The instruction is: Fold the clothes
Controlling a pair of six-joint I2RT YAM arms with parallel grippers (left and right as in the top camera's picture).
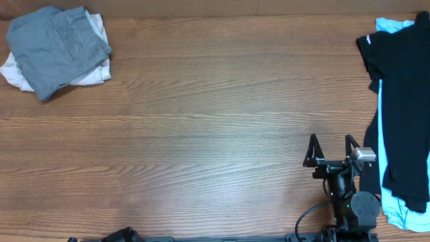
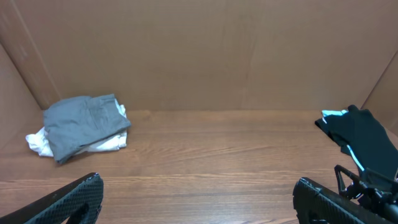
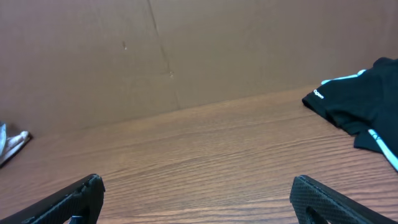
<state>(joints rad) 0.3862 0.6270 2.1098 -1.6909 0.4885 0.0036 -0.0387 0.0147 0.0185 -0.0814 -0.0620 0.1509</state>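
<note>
The folded medium-grey shorts lie at the table's far left corner on top of the cream shorts; both also show in the left wrist view. A black garment lies over a light-blue one along the right edge; the black one also shows in the right wrist view. My right gripper is open and empty near the front right, just left of the black garment. My left gripper is open and empty over bare wood, far from the shorts.
The wooden table is walled by brown cardboard panels at the back and sides. Only the top of my left arm shows at the front edge in the overhead view.
</note>
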